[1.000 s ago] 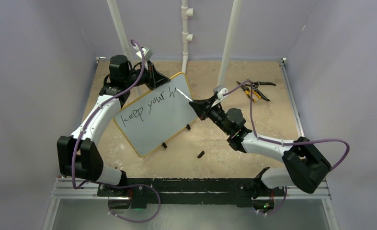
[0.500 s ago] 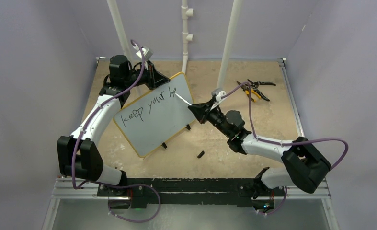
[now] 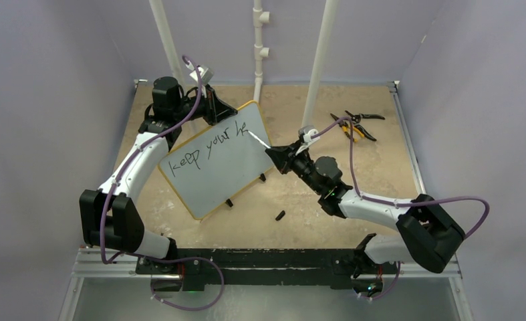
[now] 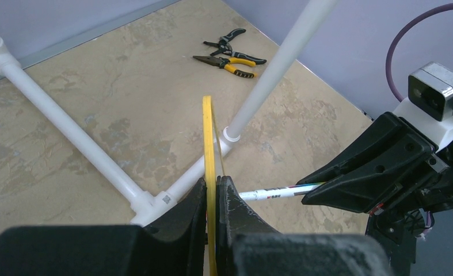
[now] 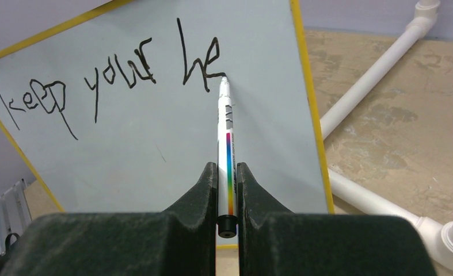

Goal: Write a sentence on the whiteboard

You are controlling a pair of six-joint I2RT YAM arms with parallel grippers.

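Nearest the two arm bases, one small black piece lies alone on the table. Just beyond it the right fingers pinch one white marker with a rainbow stripe, its tip touching the whiteboard. That single board stands tilted on its black feet, left of centre on the table, with a yellow frame all round. The sentence so far counts two whole words and two letters, "keep your he", on one line. At the board's far top corner the left fingers are clamped on the yellow frame, one on each side. Farther back on the right lie two pairs of pliers, one yellow-handled and one black-handled, side by side. Three white pipes rise at the back of the table.

A second ago the line ended at "h". An "e" now follows it, and the marker tip sits slightly lower on the board. The board, left arm, black piece and pliers lie as before.
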